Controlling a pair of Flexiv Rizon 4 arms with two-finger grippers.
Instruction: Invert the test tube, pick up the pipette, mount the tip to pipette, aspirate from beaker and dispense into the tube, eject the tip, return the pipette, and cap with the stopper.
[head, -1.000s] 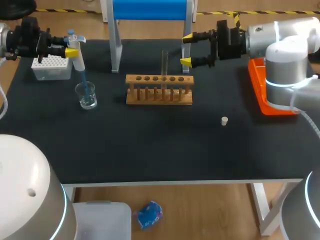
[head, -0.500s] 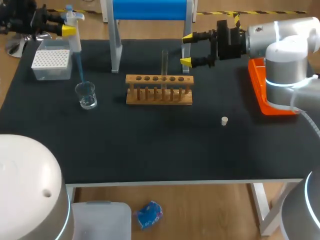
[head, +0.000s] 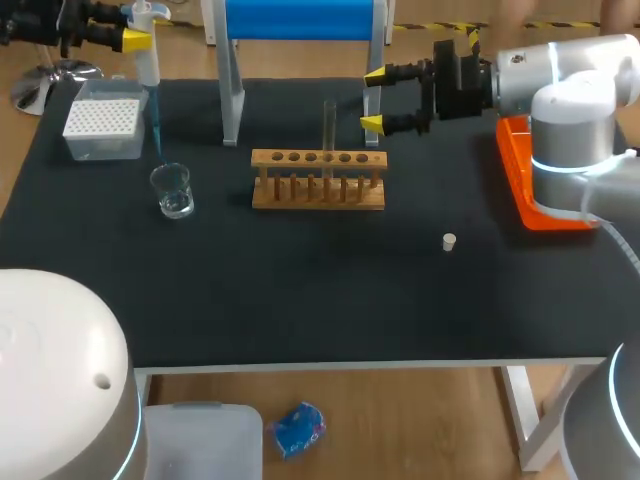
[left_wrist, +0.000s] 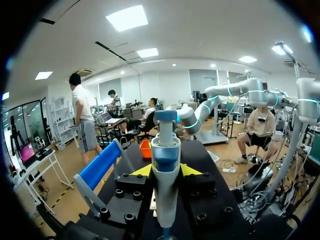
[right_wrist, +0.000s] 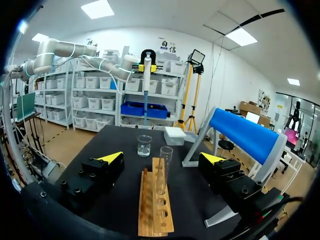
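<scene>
pinching the pipette (head: 149, 62) upright, the left claw (left_wrist: 165, 170) hangs above the beaker (head: 172, 190); right claw (head: 374, 99) spread.

Glossy silver-white right arm (head: 570, 80), banded with a glowing cyan ring, ends in a black, bolt-studded right gripper (head: 373, 99) with wedge-shaped yellow fingertips (head: 375, 75).

Beaker (head: 173, 190) left of rack (head: 318, 180), tube (head: 329, 130) upright in it, tip box (head: 102, 128) behind beaker, stopper (head: 449, 241) front-right.
</scene>
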